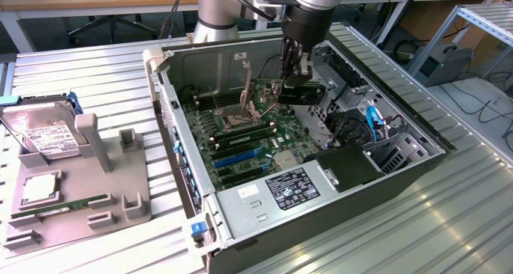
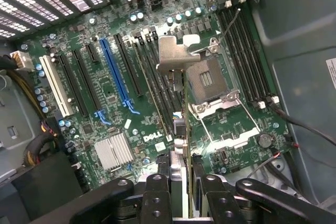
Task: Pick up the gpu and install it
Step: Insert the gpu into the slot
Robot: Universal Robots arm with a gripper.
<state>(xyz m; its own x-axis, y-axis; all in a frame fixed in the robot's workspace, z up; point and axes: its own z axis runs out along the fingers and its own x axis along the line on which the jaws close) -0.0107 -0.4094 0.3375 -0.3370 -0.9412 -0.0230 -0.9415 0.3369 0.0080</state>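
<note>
So the gpu (image 1: 303, 95) is hanging inside the open case (image 1: 337, 226), up around 12 o'clock of the case in the exterior view. In the wrist view the gpu (image 2: 185, 145) is showing edge-on as a thin line, with its silvery bracket (image 2: 176, 53) sticking out at the far end.

The gripper (image 1: 295, 80) is reaching straight down into the case. Its fingers (image 2: 157, 198) are squeezing the card from both sides, clamped tight on its upper edge with no gap showing.

The card is hovering over the motherboard (image 2: 84, 124) and isn't sitting in any slot, as far as I can tell. The CPU socket (image 2: 207, 80) is lying just beside the card's line with its metal latch frame flipped open. The long blue slot (image 2: 116, 74) is sitting well apart on the card's other side, with black slots between them. A little finned silver heatsink (image 2: 113, 150) is sitting near the end of that blue slot.

In the exterior view, going by the card, the blue slot (image 1: 228, 158) is lying at roughly 7 o'clock. The labelled power supply (image 1: 292, 188) is sitting at about 6 o'clock.

Out at 9 o'clock from the case, a grey tray (image 1: 120, 190) is resting on the ribbed metal table (image 1: 433, 226). It's carrying a hard drive (image 1: 44, 136) at its 11 o'clock. A green memory stick (image 1: 68, 207) is lying flat toward its 7 o'clock.
</note>
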